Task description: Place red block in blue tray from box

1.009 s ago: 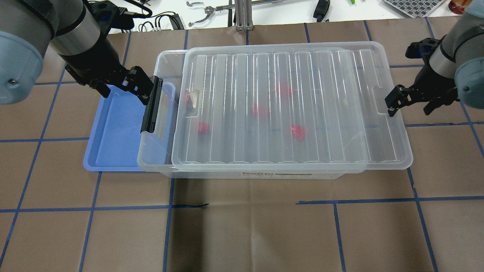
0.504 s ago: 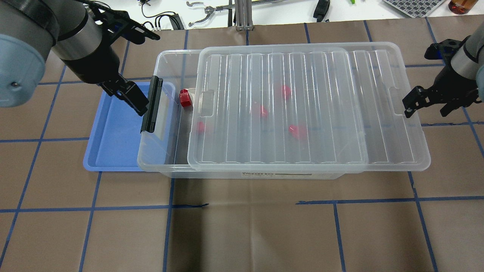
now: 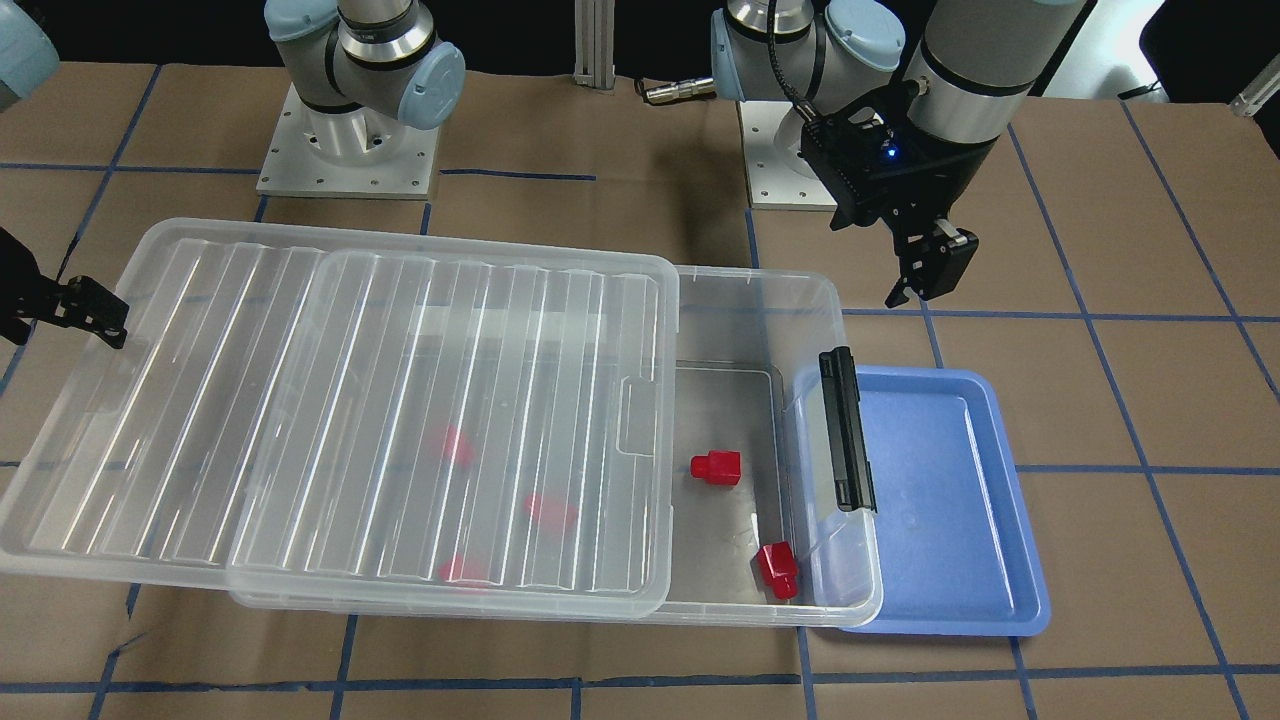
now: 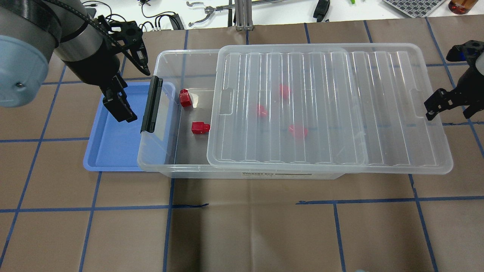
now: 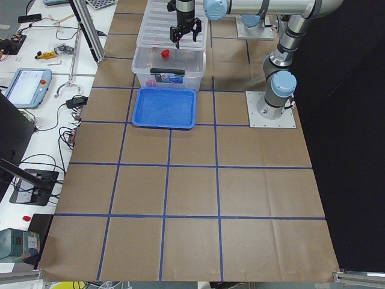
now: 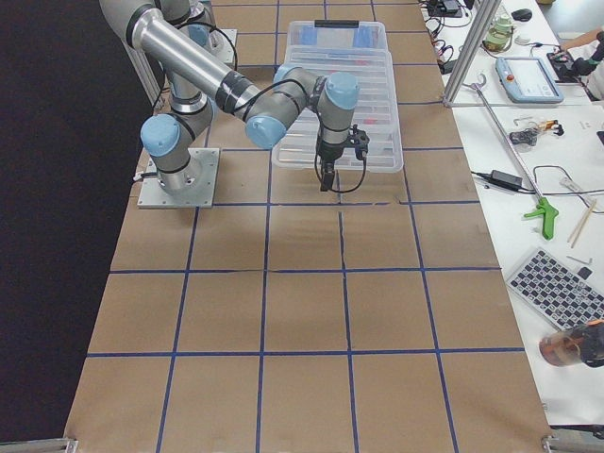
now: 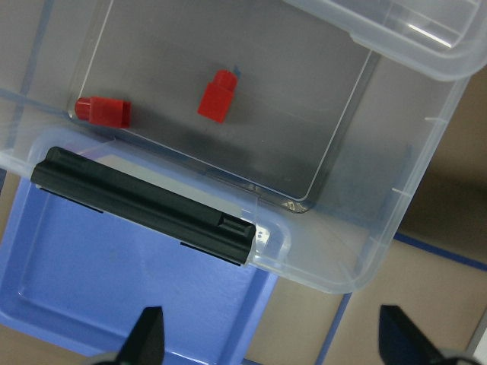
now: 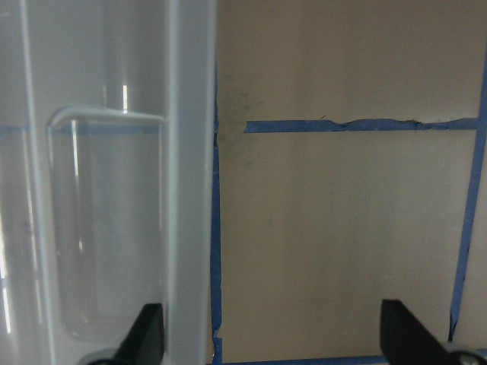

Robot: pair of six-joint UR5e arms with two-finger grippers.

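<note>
Left fingers (image 7: 148,338) and right fingers (image 8: 146,334) wide apart; five red blocks (image 4: 199,127) in one box (image 4: 211,173), one blue tray (image 4: 113,151).

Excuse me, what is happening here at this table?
A two-arm robot is working at a clear box. Its lid lies shifted toward the right hand, which is open at the lid's edge. Two red blocks are uncovered near the latch. The left hand hovers open and empty by the blue tray, which holds nothing.
</note>
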